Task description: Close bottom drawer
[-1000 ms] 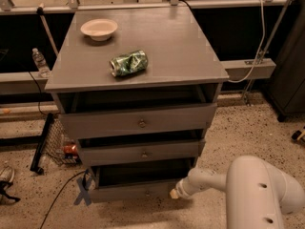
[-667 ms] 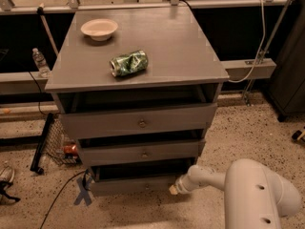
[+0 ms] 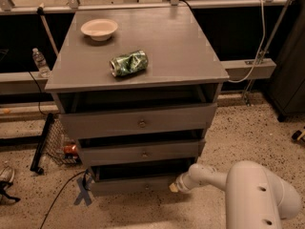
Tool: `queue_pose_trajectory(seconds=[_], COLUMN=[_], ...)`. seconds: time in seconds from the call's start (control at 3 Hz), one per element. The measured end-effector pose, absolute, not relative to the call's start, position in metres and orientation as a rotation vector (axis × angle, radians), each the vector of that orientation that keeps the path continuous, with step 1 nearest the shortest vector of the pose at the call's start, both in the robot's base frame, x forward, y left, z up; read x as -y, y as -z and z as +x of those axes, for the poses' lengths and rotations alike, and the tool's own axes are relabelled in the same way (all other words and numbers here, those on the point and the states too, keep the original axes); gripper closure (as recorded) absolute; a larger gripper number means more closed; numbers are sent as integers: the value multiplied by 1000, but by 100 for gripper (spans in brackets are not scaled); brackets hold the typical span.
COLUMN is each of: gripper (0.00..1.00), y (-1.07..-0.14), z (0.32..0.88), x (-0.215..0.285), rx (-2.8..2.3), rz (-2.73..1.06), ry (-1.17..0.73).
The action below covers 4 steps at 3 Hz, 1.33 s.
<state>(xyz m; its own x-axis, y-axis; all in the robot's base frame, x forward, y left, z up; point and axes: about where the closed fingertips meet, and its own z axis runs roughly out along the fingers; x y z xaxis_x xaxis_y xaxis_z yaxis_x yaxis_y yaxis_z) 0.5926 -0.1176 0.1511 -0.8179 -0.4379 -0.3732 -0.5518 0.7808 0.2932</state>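
The bottom drawer (image 3: 128,184) is the lowest of three grey drawers in the cabinet; its narrow front panel with a small knob (image 3: 146,187) stands slightly out, with a dark gap above it. My gripper (image 3: 174,186) is low near the floor, touching the right end of that drawer front. My white arm (image 3: 238,187) reaches in from the lower right. The middle drawer (image 3: 140,152) and top drawer (image 3: 138,122) sit above, each slightly out.
A white bowl (image 3: 99,29) and a crushed green can (image 3: 128,63) lie on the cabinet top (image 3: 181,56). A wire basket (image 3: 59,144) and a water bottle (image 3: 40,61) are to the left. Cables run across the speckled floor.
The bottom drawer front has moved back toward the cabinet, and my gripper has followed it leftward and inward.
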Motion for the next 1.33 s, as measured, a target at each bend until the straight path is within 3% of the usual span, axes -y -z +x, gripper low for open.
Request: queue_pose_trajectory(seconds=[1.33], gripper=[100], y=[-159], z=[621], x=[108], rx=[-2627], rz=[-812], ry=[-486])
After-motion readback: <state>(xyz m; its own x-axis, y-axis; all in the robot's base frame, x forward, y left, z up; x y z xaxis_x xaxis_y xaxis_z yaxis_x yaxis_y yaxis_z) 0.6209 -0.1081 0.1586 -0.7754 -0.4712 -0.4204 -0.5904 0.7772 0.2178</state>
